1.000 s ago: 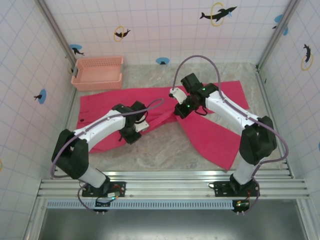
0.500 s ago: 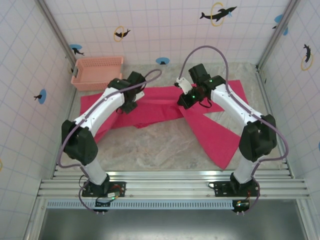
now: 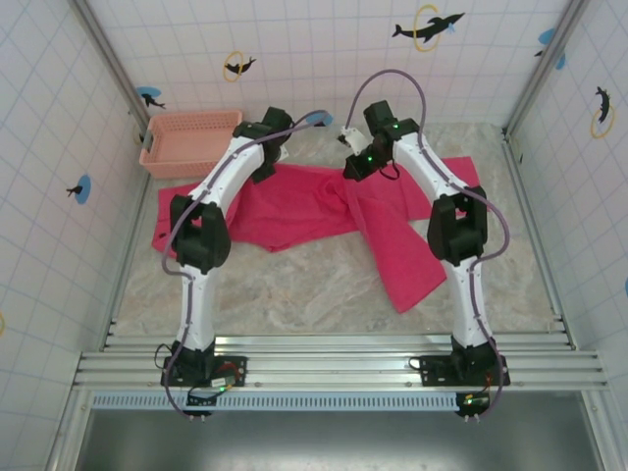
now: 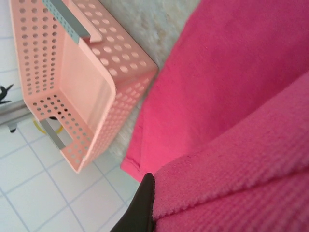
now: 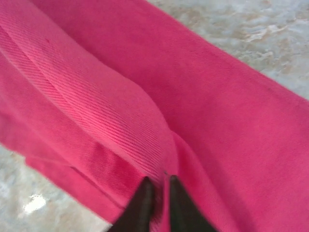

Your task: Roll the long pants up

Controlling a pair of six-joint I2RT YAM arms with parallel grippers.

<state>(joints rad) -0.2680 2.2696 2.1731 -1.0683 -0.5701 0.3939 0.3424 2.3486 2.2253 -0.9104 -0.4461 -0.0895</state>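
The long pants [image 3: 304, 211] lie as bright magenta cloth across the back half of the table, with one leg trailing toward the near right. Both arms reach far back. My left gripper [image 3: 267, 167] sits at the cloth's far edge beside the basket. In the left wrist view one black finger [image 4: 144, 205] presses against a thick doubled fold of the pants [image 4: 231, 96], and the other finger is hidden under the cloth. My right gripper [image 3: 355, 169] is at the middle of the far edge, and its black fingers pinch a ridge of the pants [image 5: 217, 96] at the gripper [image 5: 157, 191].
A pale pink mesh basket [image 3: 191, 142] stands at the back left, close to the left gripper, with its rim [image 4: 120, 92] just off the cloth's corner. Tiled walls close in three sides. Bare marble tabletop [image 3: 304, 285] lies in front of the pants.
Both arms have swung from mid-table to the far edge, carrying the cloth with them. The pants have folded over and bunched toward the back, and the right leg has drawn in leftward.
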